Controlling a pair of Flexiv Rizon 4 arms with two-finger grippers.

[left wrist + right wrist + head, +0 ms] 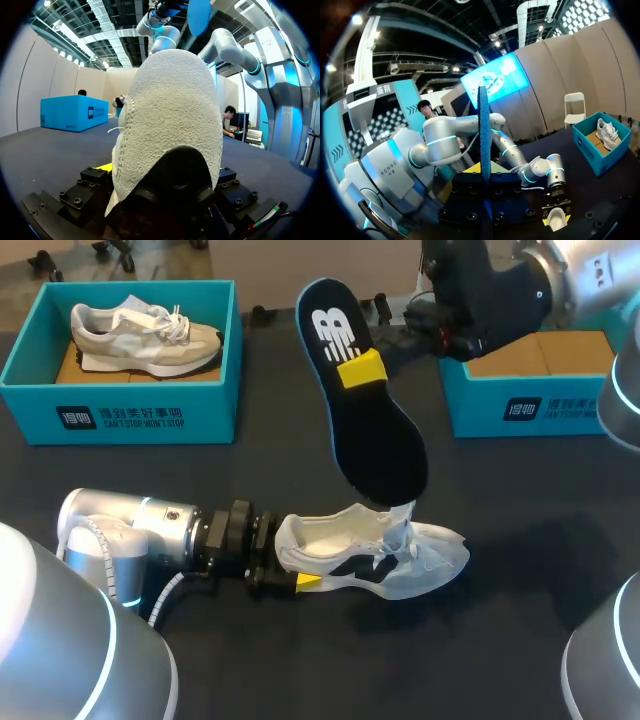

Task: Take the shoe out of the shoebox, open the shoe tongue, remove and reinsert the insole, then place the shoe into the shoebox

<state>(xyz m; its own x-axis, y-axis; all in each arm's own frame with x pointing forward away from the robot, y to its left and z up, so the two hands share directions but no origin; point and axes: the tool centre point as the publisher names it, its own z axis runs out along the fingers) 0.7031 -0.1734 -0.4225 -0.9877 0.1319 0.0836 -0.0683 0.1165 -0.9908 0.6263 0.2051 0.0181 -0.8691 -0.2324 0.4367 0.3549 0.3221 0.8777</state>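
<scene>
Insole hangs pinched in my right tool above the shoe my left tool clamps; pushed down crooked, it may buckle or jam.

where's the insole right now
In the head view the insole is held up mid-table by the right gripper, slanting down to the opening of the white shoe.

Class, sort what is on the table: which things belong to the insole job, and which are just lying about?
In use: white shoe, black insole, empty box.
Lying about: second box, grey shoe inside it.
</scene>
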